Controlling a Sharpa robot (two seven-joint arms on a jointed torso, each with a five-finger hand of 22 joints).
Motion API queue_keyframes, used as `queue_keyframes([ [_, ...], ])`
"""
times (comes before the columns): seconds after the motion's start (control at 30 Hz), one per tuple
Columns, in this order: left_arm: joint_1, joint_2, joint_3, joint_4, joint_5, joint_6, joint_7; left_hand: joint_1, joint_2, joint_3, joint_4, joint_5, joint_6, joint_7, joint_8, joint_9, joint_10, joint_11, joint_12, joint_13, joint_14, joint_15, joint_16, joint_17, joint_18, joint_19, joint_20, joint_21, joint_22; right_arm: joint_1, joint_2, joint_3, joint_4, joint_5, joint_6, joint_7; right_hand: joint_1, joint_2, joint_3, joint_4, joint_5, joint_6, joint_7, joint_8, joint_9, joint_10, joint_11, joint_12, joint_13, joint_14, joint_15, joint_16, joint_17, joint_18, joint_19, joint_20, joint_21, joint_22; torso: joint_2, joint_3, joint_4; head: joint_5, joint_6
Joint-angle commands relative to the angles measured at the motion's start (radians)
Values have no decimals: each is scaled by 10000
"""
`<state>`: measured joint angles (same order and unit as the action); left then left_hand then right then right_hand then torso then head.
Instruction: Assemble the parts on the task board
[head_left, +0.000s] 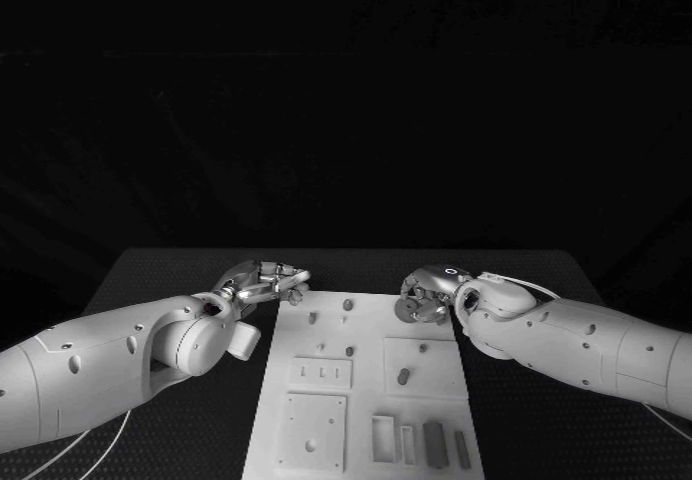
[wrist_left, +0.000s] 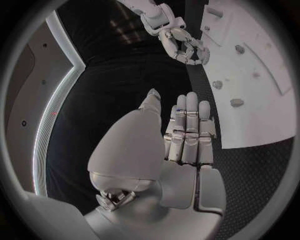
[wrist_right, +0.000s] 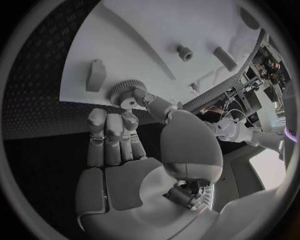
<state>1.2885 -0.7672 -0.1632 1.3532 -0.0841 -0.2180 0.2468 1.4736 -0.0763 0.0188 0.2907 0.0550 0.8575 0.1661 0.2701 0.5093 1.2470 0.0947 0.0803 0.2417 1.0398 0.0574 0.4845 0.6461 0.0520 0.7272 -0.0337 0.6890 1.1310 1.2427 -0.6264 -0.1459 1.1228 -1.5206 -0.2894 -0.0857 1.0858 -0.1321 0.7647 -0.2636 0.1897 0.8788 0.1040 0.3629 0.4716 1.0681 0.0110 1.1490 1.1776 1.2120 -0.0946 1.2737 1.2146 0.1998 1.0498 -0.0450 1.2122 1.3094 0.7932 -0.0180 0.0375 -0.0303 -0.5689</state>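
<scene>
Two smooth white arms with rounded shells, dotted with small dark screw holes. Each ends in a silver hand: left hand, right hand. Thin pale cables trail behind the hands.

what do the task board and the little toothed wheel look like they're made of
Task board: looks like matte white plastic, with flat, even, glare-free faces and crisp recesses. Toothed wheel by the right robot hand: probably moulded or printed plastic, dull grey with fine ridged teeth; coated metal is possible.

We see a white task board, grey parts, and a black dotted counter.
</scene>
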Motion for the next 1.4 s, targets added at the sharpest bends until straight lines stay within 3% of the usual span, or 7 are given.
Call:
queue_keyframes([
  [0.03, 4, 16, 7, 34, -193, 71, 95, -51, 5, -56, 1, -7, -1, 63, -59, 14, -31, 11, -32, 15, 28, 10, -64, 15, 78, 10, -77, -49, 11, -10, 34, -9, 114, -367, -425, 104, -8, 70, 72, -8, -52, 1486, -49, 91, 130, -141, -195, 13, -20, 250, -130, 69, 26, 620, 98, -22, 72, 68, -1, -12, 9, 25, 23],
  [0.37, 5, -9, 7, 54, -184, 58, 97, -56, 5, -58, 3, -8, -2, 63, -61, 16, -31, 11, -33, 18, 28, 10, -65, 16, 78, 10, -77, -50, 12, 153, 32, 30, 752, -736, -858, 27, -12, 32, 132, -25, -97, 1540, -73, 104, 164, -68, -219, -1, -38, 365, -152, 114, 79, 620, 153, -48, 94, 50, 2, -19, -9, 64, 54],
  [0.73, 6, -25, 7, 73, -184, 42, 98, -61, 2, -61, 4, -8, -6, 64, -64, 17, -34, 12, -36, 22, 28, 10, -66, 18, 78, 10, -76, -51, 14, 169, 330, 36, 1401, -1635, -1185, -211, -6, -38, 217, -13, -144, 1574, -89, 101, 191, -8, -236, -27, -57, 412, -169, 93, 65, 620, 202, -76, 103, 25, 11, -7, 3, 123, 69],
  [1.1, 6, 16, 7, 65, -184, -6, 51, -63, 5, -60, 4, -7, -10, 66, -68, 19, -37, 13, -39, 24, 28, 10, -67, 19, 78, 12, -77, -52, 15, 149, 1096, -2, 1241, -2222, -1315, -437, 18, -99, 342, 36, -246, 1590, -97, 83, 211, 33, -245, -65, -76, 445, -175, 53, 41, 620, 235, -98, 97, -7, 17, -12, 15, 132, 69],
  [1.4, 6, 66, 8, 29, -184, 11, 63, -101, -19, -78, 11, -10, -20, 72, -76, 21, -43, 18, -45, 31, 30, 12, -68, 22, 75, 14, -74, -53, 18, -38, 1596, -65, 932, -2345, -1282, -526, 23, -121, 376, 48, -256, 1591, -98, 74, 217, 48, -247, -76, -81, 446, -177, 32, 21, 620, 250, -105, 99, -15, 22, -29, 47, 122, 51],
])
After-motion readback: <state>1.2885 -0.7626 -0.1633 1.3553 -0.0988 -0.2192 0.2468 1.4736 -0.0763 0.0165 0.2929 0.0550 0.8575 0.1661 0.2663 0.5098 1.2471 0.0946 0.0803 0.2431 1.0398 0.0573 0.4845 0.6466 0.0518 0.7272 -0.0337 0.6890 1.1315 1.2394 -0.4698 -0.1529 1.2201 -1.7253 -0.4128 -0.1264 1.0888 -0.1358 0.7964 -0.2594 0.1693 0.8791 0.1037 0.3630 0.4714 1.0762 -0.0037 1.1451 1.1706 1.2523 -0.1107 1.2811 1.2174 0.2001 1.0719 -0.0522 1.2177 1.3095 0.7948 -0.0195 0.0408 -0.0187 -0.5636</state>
